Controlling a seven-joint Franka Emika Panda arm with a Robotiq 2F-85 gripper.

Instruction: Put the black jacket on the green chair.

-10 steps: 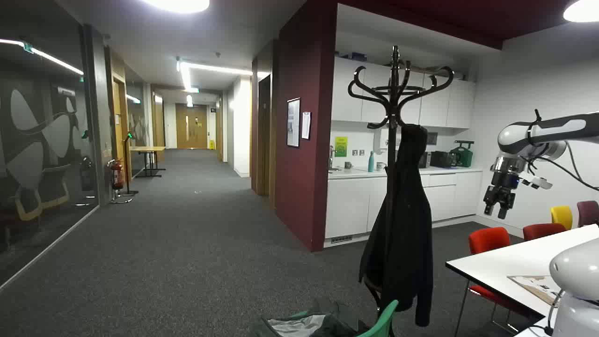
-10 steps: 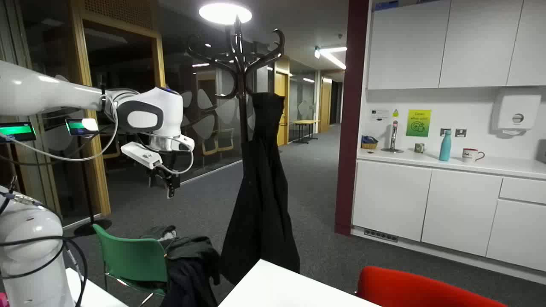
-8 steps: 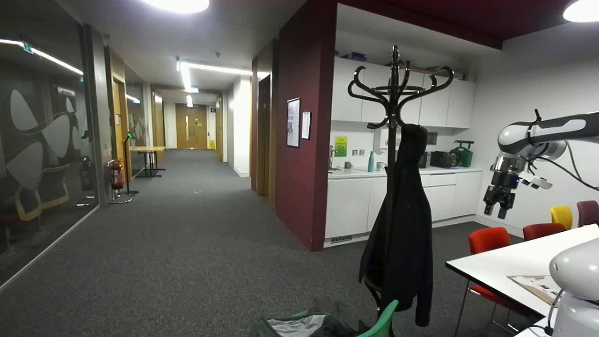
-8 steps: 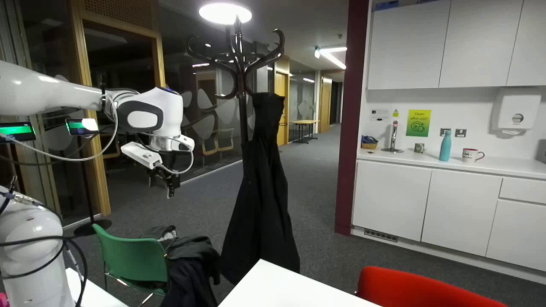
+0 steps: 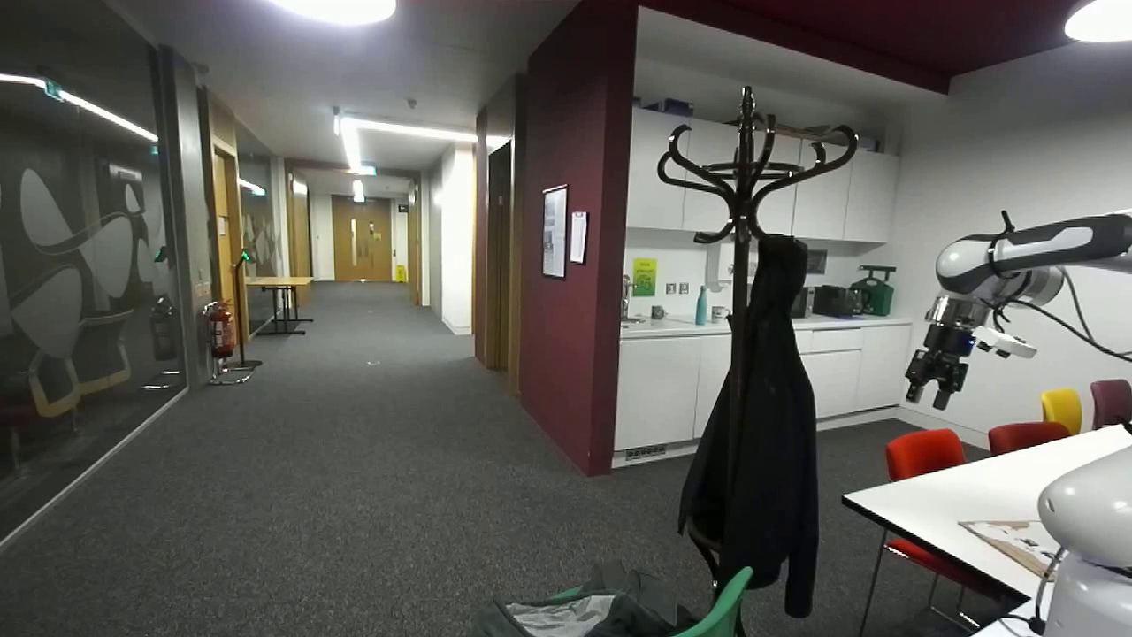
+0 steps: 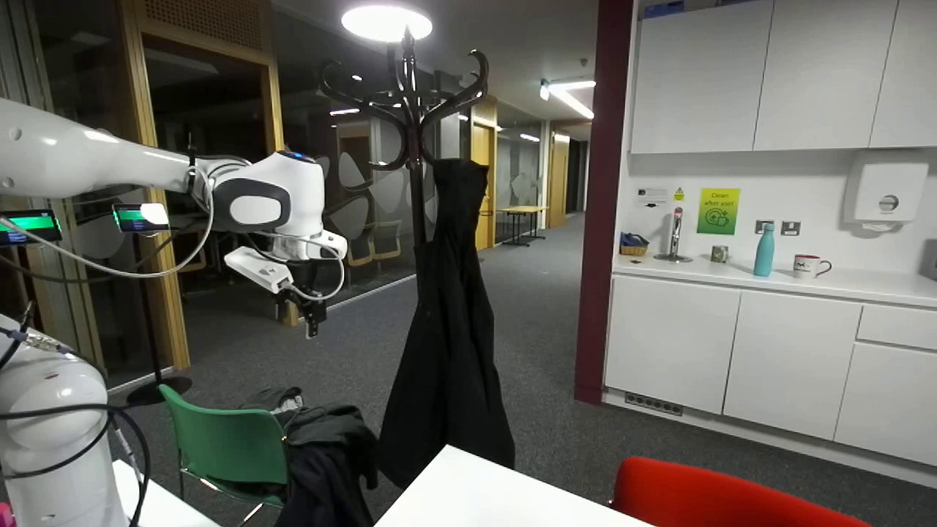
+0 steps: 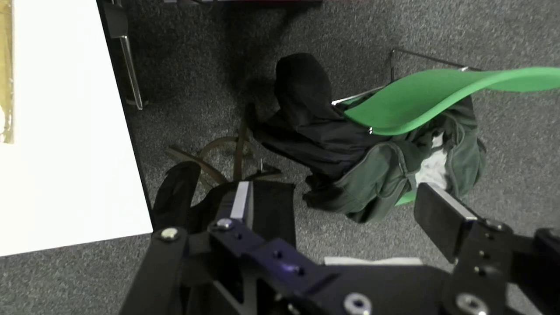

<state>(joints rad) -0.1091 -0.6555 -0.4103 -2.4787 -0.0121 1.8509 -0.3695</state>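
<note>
- Coat stand (image 5: 743,212): upright, with curled hooks around its top.
- White worktop (image 5: 946,494): near the coat stand, to its right in an exterior view.
- Black jacket (image 5: 774,425): hanging from the coat stand, its top just below the hooks, hem near the foot.
- Green chair (image 6: 227,446): near the coat stand, to its left in an exterior view.
- Dark clothes (image 7: 376,175): lying on the green chair, their black part towards the coat stand's foot in the wrist view.
- Tool (image 7: 341,201): released, its 2 fingers spread wide; in both exterior views it hangs apart from the coat stand, lower than the hooks.
</note>
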